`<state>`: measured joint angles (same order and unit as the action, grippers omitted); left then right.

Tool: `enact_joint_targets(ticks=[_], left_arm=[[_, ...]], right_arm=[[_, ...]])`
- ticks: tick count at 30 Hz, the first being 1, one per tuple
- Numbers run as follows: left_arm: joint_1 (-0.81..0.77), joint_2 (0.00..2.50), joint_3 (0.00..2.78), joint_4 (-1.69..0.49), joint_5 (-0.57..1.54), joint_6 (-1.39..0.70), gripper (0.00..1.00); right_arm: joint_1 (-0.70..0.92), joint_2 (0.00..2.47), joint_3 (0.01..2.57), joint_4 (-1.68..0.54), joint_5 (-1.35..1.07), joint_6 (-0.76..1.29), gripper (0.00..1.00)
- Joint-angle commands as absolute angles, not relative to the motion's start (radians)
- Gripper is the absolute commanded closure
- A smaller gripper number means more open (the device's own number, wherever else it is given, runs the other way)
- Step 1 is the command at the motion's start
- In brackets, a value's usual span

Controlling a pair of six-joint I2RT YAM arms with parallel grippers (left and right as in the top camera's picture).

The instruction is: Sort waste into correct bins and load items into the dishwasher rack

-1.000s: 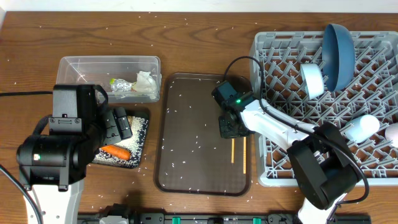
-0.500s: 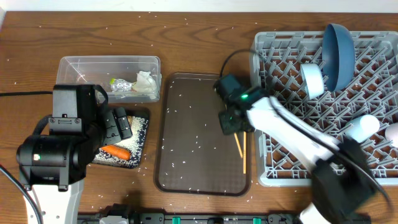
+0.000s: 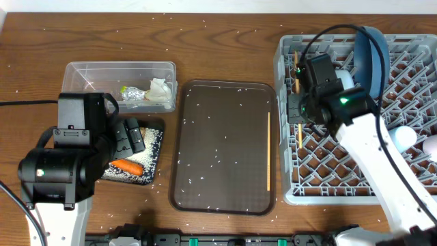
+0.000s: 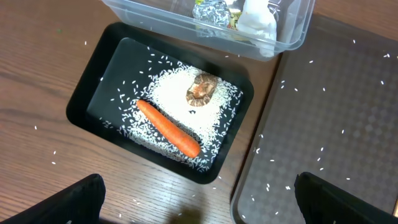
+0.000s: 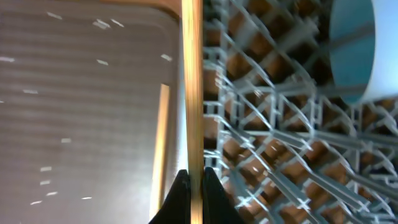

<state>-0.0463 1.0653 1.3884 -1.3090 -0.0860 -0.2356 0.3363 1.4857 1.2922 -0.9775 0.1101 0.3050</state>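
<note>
My right gripper (image 3: 298, 111) is shut on one wooden chopstick (image 3: 298, 85) and holds it over the left edge of the grey dishwasher rack (image 3: 362, 174). The right wrist view shows the jaws (image 5: 191, 186) pinching that chopstick (image 5: 191, 93). The other chopstick (image 3: 268, 150) lies on the brown serving tray (image 3: 225, 143). My left gripper (image 4: 199, 205) is open and empty, above the black tray (image 4: 93, 93) holding the carrot (image 4: 168, 129), rice (image 4: 171, 102) and brown lump (image 4: 202, 88). The clear tub (image 3: 89, 72) holds the napkin (image 3: 160, 92) and wrapper (image 3: 131, 92).
In the rack stand the blue plate (image 3: 372, 58), the light blue cup (image 3: 343, 87), a pale cup (image 3: 399, 140) and, at the right edge, the white bowl (image 3: 431, 147). Rice grains lie scattered over the serving tray and the wooden table.
My right gripper has lifted one chopstick off the serving tray and carried it right and back, over the rack's left side. The left arm has not moved.
</note>
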Motion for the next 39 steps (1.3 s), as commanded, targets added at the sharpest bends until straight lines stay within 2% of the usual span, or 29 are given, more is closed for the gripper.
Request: enact_joint_targets(ticks=[1,4,5,7,8,10,18,23,25,32,39], left_arm=[[-0.040,1.066,1.407,-1.313,-0.098,-0.241,0.02],[-0.040,1.066,1.407,-1.313,-0.098,-0.241,0.02],[-0.040,1.066,1.407,-1.313,-0.098,-0.241,0.02],[-0.040,1.066,1.407,-1.313,-0.098,-0.241,0.02],[-0.040,1.066,1.407,-1.313,-0.098,-0.241,0.02],[-0.040,1.066,1.407,-1.313,-0.098,-0.241,0.02],[-0.040,1.066,1.407,-1.313,-0.098,-0.241,0.02],[-0.040,1.066,1.407,-1.313,-0.098,-0.241,0.02],[-0.040,1.066,1.407,-1.313,-0.098,-0.241,0.02],[-0.040,1.066,1.407,-1.313,-0.098,-0.241,0.02],[-0.040,1.066,1.407,-1.313,-0.098,-0.241,0.02]], right_arm=[[0.311,1.531,1.252,-0.966,0.123,0.290,0.99],[0.312,1.569,1.245,-0.955,0.128,0.290,0.99],[0.314,1.575,1.245,-0.950,0.127,0.290,0.94],[0.317,1.576,1.246,-0.933,0.116,0.290,0.72],[0.323,1.570,1.251,-0.933,0.100,0.290,0.64],[0.342,1.552,1.260,-0.931,0.062,0.291,0.58],[0.532,1.545,1.251,-0.910,0.072,0.358,0.61],[0.640,1.640,1.221,-0.891,0.190,0.524,0.59],[0.656,1.694,1.215,-0.891,0.202,0.592,0.54],[0.656,1.872,1.215,-0.883,0.186,0.609,0.55],[0.655,1.938,1.215,-0.886,0.167,0.610,0.55]])
